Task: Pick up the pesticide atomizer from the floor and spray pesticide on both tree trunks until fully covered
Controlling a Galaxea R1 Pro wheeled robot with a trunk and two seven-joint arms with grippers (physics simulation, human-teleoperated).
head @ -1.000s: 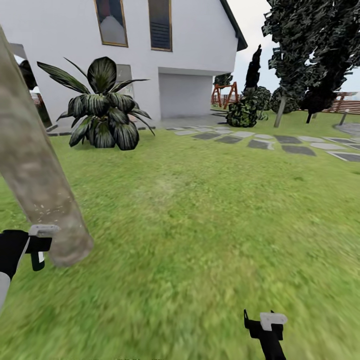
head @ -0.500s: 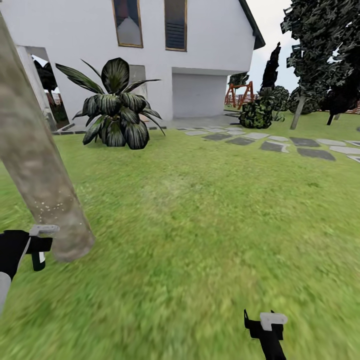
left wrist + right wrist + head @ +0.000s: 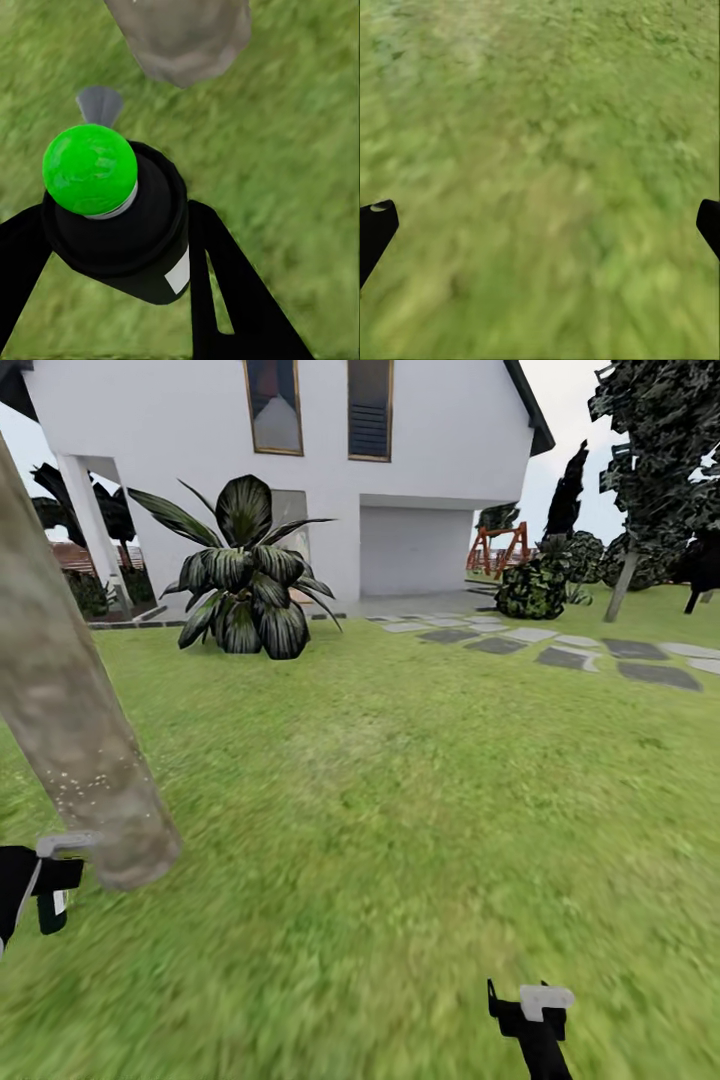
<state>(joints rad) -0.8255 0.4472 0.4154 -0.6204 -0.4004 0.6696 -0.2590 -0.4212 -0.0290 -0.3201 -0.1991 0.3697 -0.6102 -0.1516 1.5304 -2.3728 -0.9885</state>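
Observation:
A thick, mottled tan-grey tree trunk [image 3: 70, 730] leans across the left of the head view, and a few pale specks dot it low down. Its base [image 3: 184, 34] meets the lawn close ahead of the left gripper. My left gripper [image 3: 45, 880] sits just left of that base, shut on the pesticide atomizer [image 3: 120, 225]. The atomizer is a black bottle with a round green cap [image 3: 90, 169] and a grey nozzle [image 3: 99, 105]. My right gripper [image 3: 530, 1005] hangs low over bare grass, open and empty, its fingertips [image 3: 375, 225] set wide apart.
A white house [image 3: 420, 430] stands at the back, with a large dark-leaved bush [image 3: 245, 585] in front of it. Grey stepping stones [image 3: 565, 655] run to the right, towards dark trees [image 3: 660, 450] and shrubs [image 3: 530, 590]. Open lawn [image 3: 400, 810] stretches ahead.
The whole head view has shifted, so the house and bush now sit further right. My left gripper, still holding the atomizer, has sunk lower and further left beside the trunk's base. The right gripper is unchanged.

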